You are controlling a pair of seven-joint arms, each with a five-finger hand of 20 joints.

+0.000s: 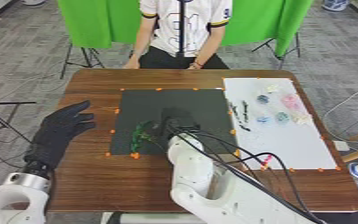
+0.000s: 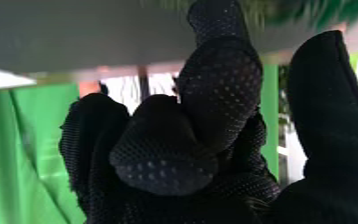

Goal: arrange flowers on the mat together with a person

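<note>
Flowers (image 1: 291, 102) in pink, blue, teal and cream lie on a white sheet (image 1: 291, 150) on the right of the brown wooden worktop (image 1: 87, 187). Beside it is the dark mat (image 1: 162, 100), edged with orange pieces of tape (image 1: 135, 155). The left hand (image 1: 60, 124) is left of the mat, its fingers relaxed and apart. The right hand (image 1: 177, 119) is over the mat, fingers curled inward. Near it, on the mat, is a green leafy sprig (image 1: 141, 136).
</note>
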